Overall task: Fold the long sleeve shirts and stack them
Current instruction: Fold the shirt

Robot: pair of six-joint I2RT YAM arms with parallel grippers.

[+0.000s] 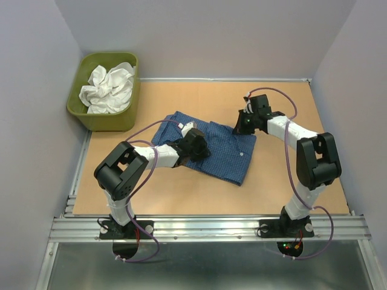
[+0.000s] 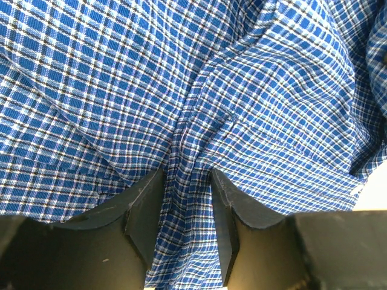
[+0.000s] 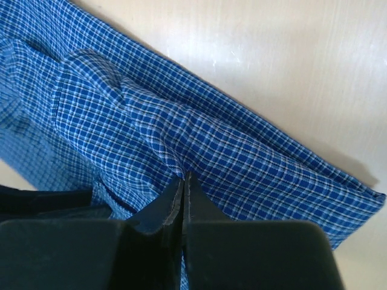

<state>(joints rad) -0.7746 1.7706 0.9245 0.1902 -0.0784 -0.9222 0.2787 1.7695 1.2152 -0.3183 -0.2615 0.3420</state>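
**Item 1: dark blue fine-checked cotton button-up shirt** (image 1: pixel 233 158). It lies partly folded and rumpled at mid-table on the pale wooden table (image 1: pixel 181 193), between the two arms.

**Item 2: plain white cloth garment** (image 1: pixel 109 87). It sits crumpled in the olive-green plastic tub (image 1: pixel 115 122) at the far left corner, well apart from the shirt and not yet handled.

**Item 3: left gripper** (image 2: pixel 184 181). It is on the shirt's left-hand middle. The jaws are partway closed around a raised ridge of cloth that fills the gap and touches both fingers. Creases fan out from the pinch, but how firm it is cannot be told.

**Item 4: right gripper** (image 3: pixel 183 180). It is at the shirt's far right edge. The jaws are fully together on a small pleat of the folded hem.

**Hazards, as judged:**
- The right pinch is thin and may hold only the top layer. A lift could peel that layer away and open the fold.
- The left bunch is thick and loose, so it may slide out under a pull, leaving the shirt hanging lopsided from one arm.
- If the arms move at uneven pace, the cloth could be stretched taut or dragged across the table, skewing the fold line.
- Gathered ridges at both pinches may set wrinkles into the finished fold, giving an uneven base for stacking the white garment.
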